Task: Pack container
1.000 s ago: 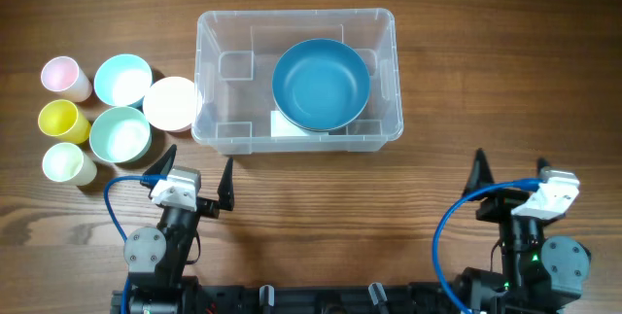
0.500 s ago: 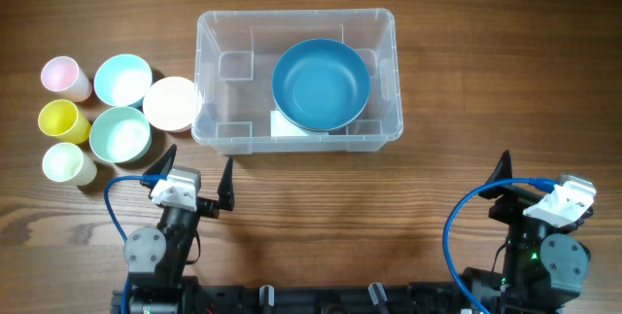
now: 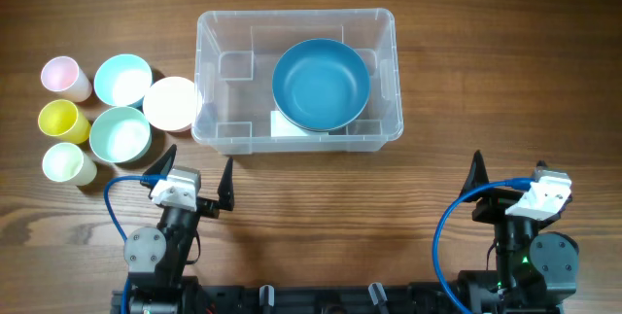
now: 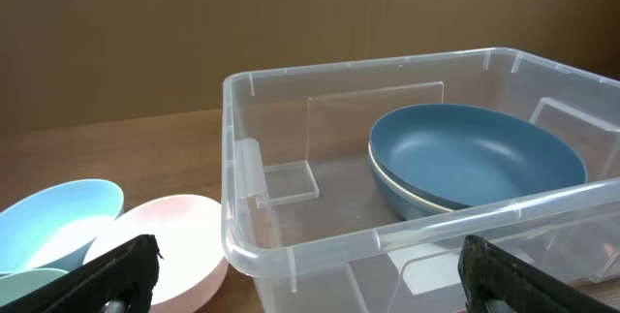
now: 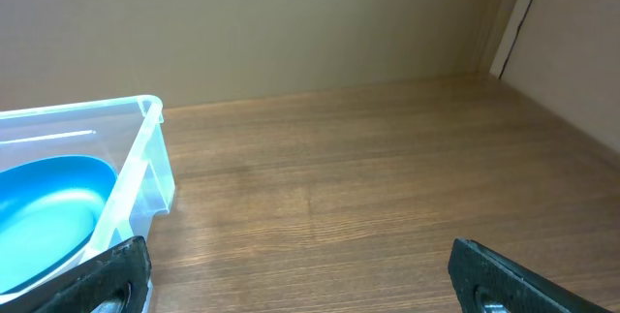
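Note:
The container (image 3: 208,81), a large clear plastic bin, stands at the table's middle back with a blue bowl (image 3: 321,86) inside it on the right and a white label (image 3: 285,125). My left gripper (image 3: 198,165) is open and empty, just in front of the bin's left corner. In the left wrist view, its jaws (image 4: 310,276) frame the container's near rim (image 4: 320,245) and the blue bowl (image 4: 484,158). My right gripper (image 3: 507,173) is open and empty at the front right. In the right wrist view, its jaws (image 5: 310,276) frame bare wood, with the container's corner (image 5: 145,172) at left.
Left of the bin stand a pink cup (image 3: 63,76), a light blue bowl (image 3: 122,79), a pale pink bowl (image 3: 172,103), a yellow cup (image 3: 60,120), a mint bowl (image 3: 120,134) and a pale green cup (image 3: 66,163). The pink bowl (image 4: 165,245) nearly touches the bin.
My right gripper swung out to the right half a second ago and has come back left to about where it was. The left arm, bin and bowls have not moved.

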`<state>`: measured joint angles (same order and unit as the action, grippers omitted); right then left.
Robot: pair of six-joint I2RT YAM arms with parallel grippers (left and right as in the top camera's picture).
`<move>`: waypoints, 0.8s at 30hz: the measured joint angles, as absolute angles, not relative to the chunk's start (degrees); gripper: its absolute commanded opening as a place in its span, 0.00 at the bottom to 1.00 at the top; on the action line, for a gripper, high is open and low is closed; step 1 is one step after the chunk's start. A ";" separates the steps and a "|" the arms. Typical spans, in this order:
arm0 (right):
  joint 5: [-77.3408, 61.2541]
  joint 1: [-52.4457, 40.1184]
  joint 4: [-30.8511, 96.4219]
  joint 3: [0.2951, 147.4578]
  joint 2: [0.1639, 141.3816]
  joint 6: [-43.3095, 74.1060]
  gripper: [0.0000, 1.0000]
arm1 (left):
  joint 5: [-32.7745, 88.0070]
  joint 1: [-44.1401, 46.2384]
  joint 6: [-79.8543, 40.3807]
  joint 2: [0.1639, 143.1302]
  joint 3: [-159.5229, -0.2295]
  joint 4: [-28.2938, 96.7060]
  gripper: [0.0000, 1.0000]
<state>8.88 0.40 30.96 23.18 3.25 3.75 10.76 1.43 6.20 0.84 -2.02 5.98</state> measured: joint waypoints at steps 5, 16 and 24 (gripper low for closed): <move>8.88 0.40 30.96 23.18 3.25 3.73 1.00 | 10.76 1.43 6.20 0.84 -2.02 5.98 1.00; 8.88 0.38 31.14 23.18 3.25 3.73 1.00 | 10.76 1.43 6.20 0.84 -2.02 5.98 1.00; 8.88 0.40 31.16 23.18 3.25 3.73 1.00 | 10.41 1.43 3.42 0.84 -2.50 4.19 1.00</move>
